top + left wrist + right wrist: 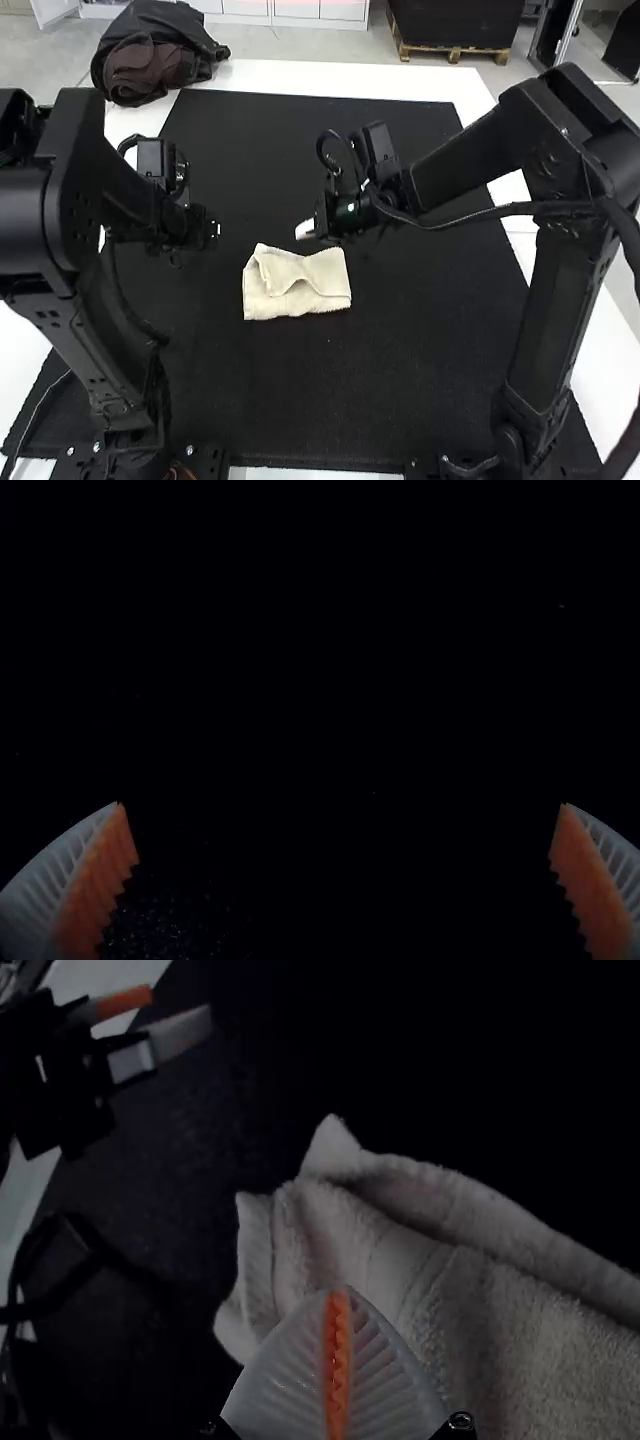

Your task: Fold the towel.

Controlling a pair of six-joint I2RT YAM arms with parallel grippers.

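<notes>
High view: nearest in the middle lies the bare part of the black mat (pixel 330 400), and beyond it the towel (pixel 318 300), a small cream packet folded over on itself, its layers uneven and a loose edge curving across the top. Just past the towel's far side is the right gripper (pixel 305 230), its fingers pressed together; the right wrist view shows the orange pads (pixel 337 1360) meeting, with no cloth to be seen between them. The left gripper (pixel 212 229) is over the mat to the left of the towel, apart from it, and the left wrist view has its fingers spread wide with nothing between.

I'd judge the folding part done: the towel is compact, but the top layer sits puckered and the corners don't line up, so the step in hand looks like a further fold or a tidying of this one. The next move calls for the right gripper to open and take the loose top edge alone, then lay it flat. Pinching too deep could drag the lower layers along and undo the packet.
</notes>
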